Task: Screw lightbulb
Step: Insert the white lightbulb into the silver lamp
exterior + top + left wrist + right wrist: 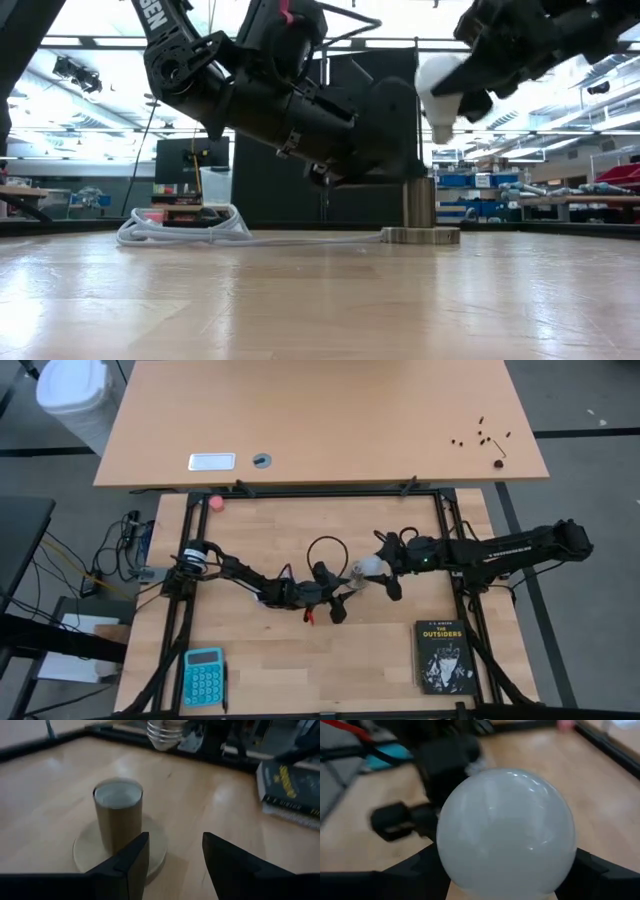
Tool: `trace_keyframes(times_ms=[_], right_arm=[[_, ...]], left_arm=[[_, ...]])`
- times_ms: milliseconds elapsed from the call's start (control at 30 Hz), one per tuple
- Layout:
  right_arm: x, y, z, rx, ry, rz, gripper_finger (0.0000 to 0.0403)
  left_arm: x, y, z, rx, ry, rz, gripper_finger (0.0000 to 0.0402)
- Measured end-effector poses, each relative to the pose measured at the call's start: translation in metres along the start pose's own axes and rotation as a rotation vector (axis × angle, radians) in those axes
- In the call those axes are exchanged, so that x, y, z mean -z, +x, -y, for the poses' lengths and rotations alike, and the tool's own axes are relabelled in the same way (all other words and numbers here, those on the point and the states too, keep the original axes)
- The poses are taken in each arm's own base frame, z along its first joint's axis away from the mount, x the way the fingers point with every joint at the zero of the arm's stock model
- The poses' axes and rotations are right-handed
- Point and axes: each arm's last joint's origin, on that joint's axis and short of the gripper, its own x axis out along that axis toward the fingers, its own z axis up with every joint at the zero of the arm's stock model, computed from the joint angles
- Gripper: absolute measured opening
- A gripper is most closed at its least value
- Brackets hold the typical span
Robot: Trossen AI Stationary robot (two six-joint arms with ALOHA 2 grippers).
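Pale wooden table (pixel 300 670) inside a black frame; a second tabletop sits beyond it, shelving and ceiling lights behind in the low view

Right gripper (pixel 502 885) pinches the lightbulb (pixel 438 92) by its frosted globe, one finger on each flank. Bulb hangs in the air, screw base down, above and slightly to one side of the socket (pixel 420 213), well clear of it. From the left wrist camera I see the threaded base high over the socket's open mouth

Left gripper (pixel 172 857) hovers just short of the socket, about level with its top, jaws parted with nothing between them. Neither finger touches the foot

Handling, my judgement: bulb is light, smooth, thin-walled. Slippery under the pads and liable to crack if squeezed. Widest part of the globe is the right hold, leaving the threads free. The socket looks light, so it may spin or tip unless the left gripper steadies it

Room: white cord (pixel 180 232) trails from the socket away on the left arm's side. Book (pixel 443 656) and blue calculator (pixel 204 677) lie near the front edge, well apart from the work. Open wood all round the socket; only tight spot is the two grippers near each other
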Motion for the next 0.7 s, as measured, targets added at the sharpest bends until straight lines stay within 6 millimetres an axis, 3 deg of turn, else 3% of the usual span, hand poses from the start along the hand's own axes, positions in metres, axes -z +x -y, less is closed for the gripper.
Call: trace_keyframes(times_ms=[167,500,700], right_arm=[[0.01,0.001,0.003,0.1,0.045,-0.07,0.0284],[0.027,0.005,0.002,0.043,0.041,0.163,0.0284],[0.035,0.012,0.009,0.035,0.053,0.172,0.0284]], left_arm=[[0.008,0.0,-0.003,-0.024,-0.003,-0.078,0.0188],[0.009,0.0,-0.003,-0.024,-0.02,-0.085,0.0188],[0.008,0.0,-0.004,-0.046,-0.022,-0.073,0.0188]])
